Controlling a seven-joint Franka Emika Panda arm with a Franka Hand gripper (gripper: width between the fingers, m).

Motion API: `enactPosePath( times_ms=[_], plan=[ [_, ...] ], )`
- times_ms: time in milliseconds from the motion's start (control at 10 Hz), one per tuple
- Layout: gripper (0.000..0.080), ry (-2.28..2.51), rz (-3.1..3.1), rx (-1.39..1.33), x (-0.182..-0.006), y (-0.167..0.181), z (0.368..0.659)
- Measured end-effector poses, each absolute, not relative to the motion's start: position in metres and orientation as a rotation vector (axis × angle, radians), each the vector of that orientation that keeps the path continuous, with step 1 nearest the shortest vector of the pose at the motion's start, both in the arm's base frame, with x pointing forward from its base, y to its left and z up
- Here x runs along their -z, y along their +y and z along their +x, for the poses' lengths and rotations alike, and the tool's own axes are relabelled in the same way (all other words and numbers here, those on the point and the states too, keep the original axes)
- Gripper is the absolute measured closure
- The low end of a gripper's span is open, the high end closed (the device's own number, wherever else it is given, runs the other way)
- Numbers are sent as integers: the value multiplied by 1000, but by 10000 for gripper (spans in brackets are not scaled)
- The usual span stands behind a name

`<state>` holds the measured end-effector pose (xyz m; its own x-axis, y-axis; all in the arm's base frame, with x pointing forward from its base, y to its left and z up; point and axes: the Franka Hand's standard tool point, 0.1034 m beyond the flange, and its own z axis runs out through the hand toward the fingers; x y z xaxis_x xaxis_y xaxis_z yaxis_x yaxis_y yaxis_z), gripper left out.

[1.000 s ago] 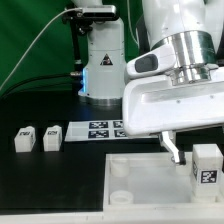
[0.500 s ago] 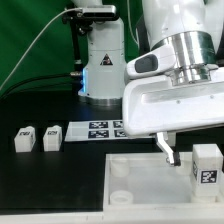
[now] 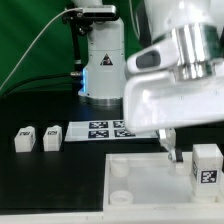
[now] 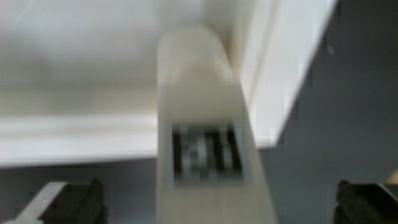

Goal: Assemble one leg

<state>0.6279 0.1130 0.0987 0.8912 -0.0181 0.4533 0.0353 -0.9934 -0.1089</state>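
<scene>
A white leg [image 3: 206, 165] with a square tag stands at the tabletop's edge at the exterior view's right. My gripper [image 3: 173, 152] hangs just beside it, low over the white tabletop [image 3: 140, 190]; only one dark finger [image 3: 169, 146] shows there. In the wrist view a blurred white leg [image 4: 210, 120] with a tag runs down the middle between my two dark fingertips [image 4: 71, 202]. The gripper [image 4: 217, 205] is open, with a gap on each side of the leg. The tabletop's raised corner [image 4: 89, 80] lies behind it. Two more legs [image 3: 24, 140] [image 3: 51, 137] lie at the left.
The marker board [image 3: 98, 129] lies on the black table behind the tabletop. A white robot base with a blue light [image 3: 100, 65] rises at the back. Round sockets [image 3: 120, 170] show in the tabletop's left corners.
The hand has shifted slightly and is now motion-blurred; the visible finger stays beside the standing leg. The legs and the tabletop have not moved.
</scene>
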Motion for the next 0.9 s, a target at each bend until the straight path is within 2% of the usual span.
enactPosePath(
  times_ms=[100, 900],
  plan=[
    [151, -14, -2959, 596, -92, 115, 625],
    [151, -14, -2960, 590, -92, 115, 625]
  ],
)
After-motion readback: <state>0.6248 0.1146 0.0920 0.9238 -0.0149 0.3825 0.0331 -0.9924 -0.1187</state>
